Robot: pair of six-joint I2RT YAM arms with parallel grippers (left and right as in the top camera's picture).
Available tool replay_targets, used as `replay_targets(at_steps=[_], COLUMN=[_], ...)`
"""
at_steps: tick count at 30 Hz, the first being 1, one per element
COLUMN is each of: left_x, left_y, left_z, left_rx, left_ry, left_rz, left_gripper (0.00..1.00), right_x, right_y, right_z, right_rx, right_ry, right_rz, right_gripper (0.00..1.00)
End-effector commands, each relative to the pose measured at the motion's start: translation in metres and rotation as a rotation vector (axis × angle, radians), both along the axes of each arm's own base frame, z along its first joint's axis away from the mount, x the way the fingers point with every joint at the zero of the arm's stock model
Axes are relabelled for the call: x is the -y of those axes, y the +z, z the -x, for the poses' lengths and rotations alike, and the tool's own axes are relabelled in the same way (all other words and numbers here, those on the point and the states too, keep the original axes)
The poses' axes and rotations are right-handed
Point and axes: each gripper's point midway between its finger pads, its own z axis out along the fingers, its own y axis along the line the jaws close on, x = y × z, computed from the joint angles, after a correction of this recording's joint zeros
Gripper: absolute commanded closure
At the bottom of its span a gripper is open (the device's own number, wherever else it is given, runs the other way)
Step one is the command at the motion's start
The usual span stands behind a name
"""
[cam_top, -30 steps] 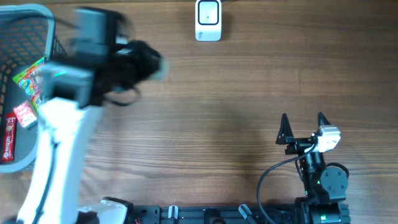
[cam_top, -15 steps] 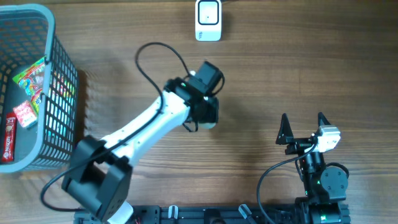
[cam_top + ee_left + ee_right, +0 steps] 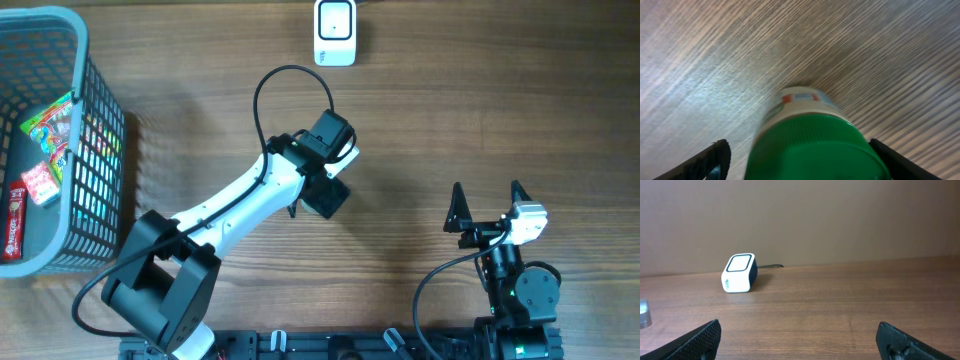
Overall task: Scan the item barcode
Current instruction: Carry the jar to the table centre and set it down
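The item is a bottle with a green ribbed cap (image 3: pixel 815 145) and a white label with red and blue print. It fills the left wrist view and stands between the fingers of my left gripper (image 3: pixel 800 162), its base down at the wood. The jaws are open: a gap shows between the left finger and the cap, and the right finger lies close beside it. From overhead my left gripper (image 3: pixel 326 193) covers the bottle at the table's middle. The white barcode scanner (image 3: pixel 334 32) sits at the far edge, also seen as the scanner (image 3: pixel 738 273). My right gripper (image 3: pixel 487 197) rests open and empty at the near right.
A grey mesh basket (image 3: pixel 100 150) stands at the far left with several snack packets (image 3: pixel 48 135) inside. The left arm's black cable (image 3: pixel 290 75) loops toward the scanner. Bare wood lies between the left gripper and the scanner.
My left arm swung from the basket to the middle of the table with the bottle. Its jaws have since widened round the cap. The right arm has not moved.
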Motion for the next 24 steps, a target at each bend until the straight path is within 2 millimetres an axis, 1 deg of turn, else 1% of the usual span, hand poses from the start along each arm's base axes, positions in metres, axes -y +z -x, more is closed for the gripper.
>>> replay_targets(at_steps=[1,3,4,7,9,14,18,19,22,23,24], left_x=[-0.023,-0.034,-0.038,-0.045,-0.047,-0.045,-0.053,-0.058,-0.09,-0.099,-0.116], left_y=[0.0,0.003,0.006,0.022,0.042,0.101,0.161,0.175,0.222,0.234,0.252], left_z=[-0.012,-0.016,-0.017,-0.021,-0.024,-0.027,-0.019,-0.018,-0.015,-0.014,-0.011], left_rx=[0.072,0.104,0.114,0.158,0.203,0.325,0.46,0.502,0.654,0.689,0.74], left_ry=[-0.044,-0.019,-0.013,0.037,0.065,0.105,0.145,0.191,0.41,0.469,0.575], left_rz=[-0.135,-0.195,-0.213,-0.23,-0.216,-0.11,0.006,0.03,0.11,0.138,0.193], left_gripper=[0.14,0.06,0.0,0.0,0.0,0.0,0.0,0.0,0.0,0.0,0.0], right_x=[-0.002,-0.002,-0.002,-0.002,-0.001,-0.001,-0.002,-0.002,-0.002,-0.002,-0.002], right_y=[0.001,0.001,0.001,0.001,0.001,0.001,0.001,0.001,0.001,0.001,0.001], right_z=[0.0,0.0,0.0,0.0,0.0,0.0,0.0,0.0,0.0,0.0,0.0], right_rx=[0.006,0.006,0.006,0.006,0.006,0.006,0.006,0.006,0.006,0.006,0.006], right_ry=[0.009,0.009,0.009,0.009,0.008,0.008,0.009,0.009,0.009,0.009,0.009], right_rz=[-0.01,-0.01,-0.01,-0.01,-0.01,-0.01,-0.01,-0.01,-0.01,-0.01,-0.01], right_gripper=[0.0,0.0,0.0,0.0,0.0,0.0,0.0,0.0,0.0,0.0,0.0])
